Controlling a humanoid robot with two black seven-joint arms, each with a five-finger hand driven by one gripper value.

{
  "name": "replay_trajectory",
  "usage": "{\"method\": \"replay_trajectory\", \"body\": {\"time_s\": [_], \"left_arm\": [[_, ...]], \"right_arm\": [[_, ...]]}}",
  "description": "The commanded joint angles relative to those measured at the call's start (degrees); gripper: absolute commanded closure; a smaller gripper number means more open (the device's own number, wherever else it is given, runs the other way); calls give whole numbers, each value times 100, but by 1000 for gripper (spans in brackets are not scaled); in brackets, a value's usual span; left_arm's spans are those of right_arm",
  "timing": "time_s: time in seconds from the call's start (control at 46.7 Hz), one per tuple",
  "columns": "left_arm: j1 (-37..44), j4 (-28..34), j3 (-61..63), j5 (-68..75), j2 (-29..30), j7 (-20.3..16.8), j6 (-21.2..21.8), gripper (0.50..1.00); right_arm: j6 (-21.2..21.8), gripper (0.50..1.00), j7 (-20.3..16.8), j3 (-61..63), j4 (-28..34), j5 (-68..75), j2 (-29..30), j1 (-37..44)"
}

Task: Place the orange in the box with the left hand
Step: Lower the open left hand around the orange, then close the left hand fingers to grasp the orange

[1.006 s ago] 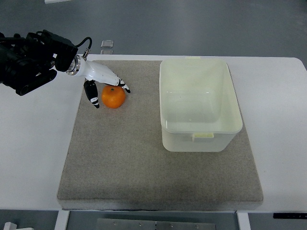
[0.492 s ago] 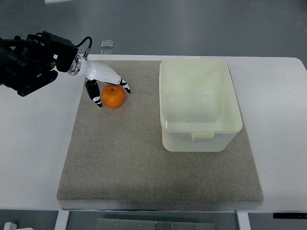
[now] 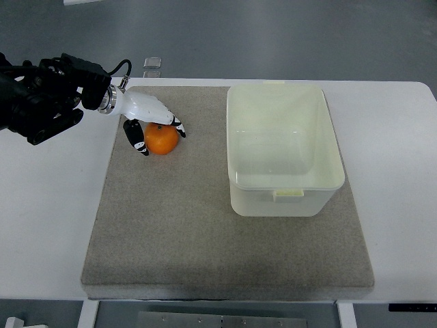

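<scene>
1. While the left hand [image 3: 151, 121] reaches in from about ten o'clock, its white palm sits over the orange [image 3: 162, 139], which rests on the grey felt mat [image 3: 205, 225] toward the mat's ten-o'clock corner.

2. Its fingers [image 3: 179, 127] are around the fruit: a dark-tipped thumb is at the orange's nine-o'clock side, and the other digits drape over its top and down the two-o'clock side. Whether they have a grip firm enough to lift it cannot be judged from above.

3. Nothing shows the orange raised; it appears to sit on the mat under the hand.

4. What the coming move turns on is direction: the translucent plastic box [image 3: 283, 184] lies at three o'clock from the orange, well apart, with bare mat between them. Its near wall stands between fruit and interior, so the carry likely needs height before travel toward three o'clock.

5. An orange is round, so no long axis matters for the grasp.

6. Only the left arm shows; the right one is out of view.

7. Hidden or unclear: the palm covers the orange's upper far side, the contact points beneath are unseen, and the dark forearm is cut off at the nine-o'clock edge. A small clear object [image 3: 152, 63] beyond the mat at twelve o'clock is too small to identify.
</scene>
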Motion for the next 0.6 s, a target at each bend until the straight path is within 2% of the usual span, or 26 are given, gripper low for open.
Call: {"method": "replay_trajectory", "body": {"time_s": [0.0, 0.128, 0.214, 0.257, 0.578], "left_arm": [[-16, 14, 0, 2, -8, 0, -8, 617], [2, 14, 17, 107, 0, 0, -8, 835], [2, 14, 17, 116, -8, 0, -8, 930], [-7, 23, 17, 116, -8, 0, -8, 1000], [-42, 146, 35, 116, -167, 0, -70, 1000]], "right_arm": [[0, 556, -1, 0, 0, 0, 0, 0], [0, 556, 7, 0, 0, 0, 0, 0], [0, 556, -1, 0, 0, 0, 0, 0], [0, 556, -1, 0, 0, 0, 0, 0], [0, 556, -1, 0, 0, 0, 0, 0]]}}
